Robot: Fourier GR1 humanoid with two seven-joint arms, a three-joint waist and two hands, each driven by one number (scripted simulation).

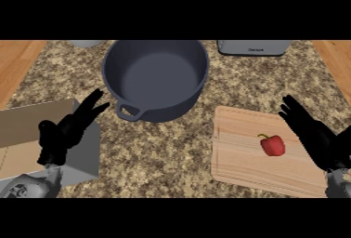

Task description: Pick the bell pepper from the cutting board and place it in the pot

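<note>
So we have everything left — the small red bell pepper [273, 145] lies on the pale wooden cutting board [237, 160], the dark grey round pot [156, 76] empty. Our right hand [316, 137] hovers open at the board's right edge, our left hand [65, 130] open well left of it.

Wooden cutting board [247, 153]; speckled stone counter [158, 148]; matt pot [155, 76].

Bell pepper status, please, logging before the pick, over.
Left hand open over the box; right hand open at the edge of the cutting board. Bell pepper on it, untouched. Nothing between board and pot.
</note>
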